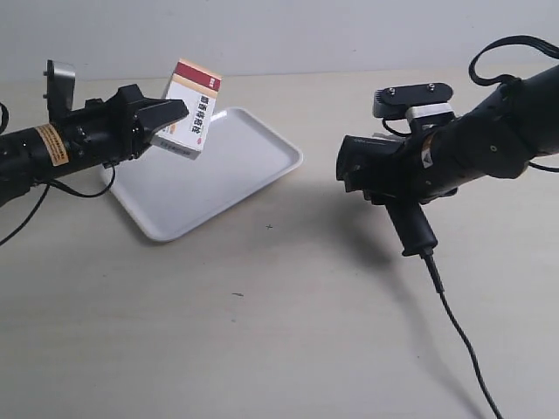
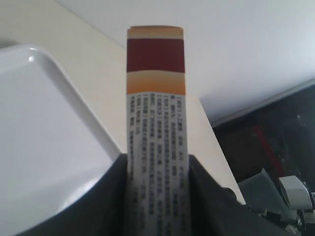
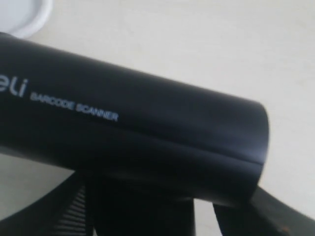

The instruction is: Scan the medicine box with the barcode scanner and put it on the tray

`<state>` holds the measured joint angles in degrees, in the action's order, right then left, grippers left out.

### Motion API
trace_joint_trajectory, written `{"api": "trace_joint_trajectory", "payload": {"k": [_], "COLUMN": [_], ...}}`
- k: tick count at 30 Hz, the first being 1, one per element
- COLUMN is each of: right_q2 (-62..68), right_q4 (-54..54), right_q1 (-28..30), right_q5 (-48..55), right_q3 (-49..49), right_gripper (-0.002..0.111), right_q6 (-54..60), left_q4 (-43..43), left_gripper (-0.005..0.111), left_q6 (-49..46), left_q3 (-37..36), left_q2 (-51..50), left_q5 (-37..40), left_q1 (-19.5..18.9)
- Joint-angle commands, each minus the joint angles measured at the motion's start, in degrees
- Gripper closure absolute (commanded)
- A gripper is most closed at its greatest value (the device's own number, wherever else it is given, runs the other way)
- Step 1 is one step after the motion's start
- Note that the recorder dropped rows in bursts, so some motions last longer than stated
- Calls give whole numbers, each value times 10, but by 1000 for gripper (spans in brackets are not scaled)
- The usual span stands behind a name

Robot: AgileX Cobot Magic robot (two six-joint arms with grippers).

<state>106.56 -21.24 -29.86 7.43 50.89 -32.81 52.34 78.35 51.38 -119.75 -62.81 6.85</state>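
Note:
My left gripper [image 1: 166,118] is shut on the medicine box [image 1: 190,109], a white carton with a red and tan band at its upper end, held in the air above the left part of the white tray [image 1: 253,161]. In the left wrist view the box [image 2: 156,128] stands between both fingers [image 2: 106,196], with the tray [image 2: 44,132] beside it. My right gripper [image 1: 393,170] is shut on the black barcode scanner [image 1: 384,166], lifted off the table, head toward the box, handle [image 1: 412,229] down. In the right wrist view the scanner's head [image 3: 147,132] fills the frame.
The scanner's thin black cable [image 1: 458,327] runs from the handle down across the table to the front right. A black cable loop [image 1: 515,57] arches over the right arm. The tabletop [image 1: 262,332] is pale beige.

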Motion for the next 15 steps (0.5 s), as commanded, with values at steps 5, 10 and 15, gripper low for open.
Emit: {"api": "trace_joint_trajectory", "payload": {"k": [5, 10, 15], "right_q2": [34, 40, 42], "right_q4": [3, 3, 3], "right_q1": [-18, -18, -18], "right_q5": [38, 33, 32], "right_q3": [61, 62, 62], "right_gripper": [108, 108, 108], "right_q6": [2, 2, 2], "left_q4": [102, 134, 142], "left_gripper": [107, 107, 107], "left_q6": [1, 0, -19], "left_q3": [49, 62, 73], "left_q2": [2, 18, 30], "left_q5": [47, 123, 196], "left_q1": [1, 1, 7]}}
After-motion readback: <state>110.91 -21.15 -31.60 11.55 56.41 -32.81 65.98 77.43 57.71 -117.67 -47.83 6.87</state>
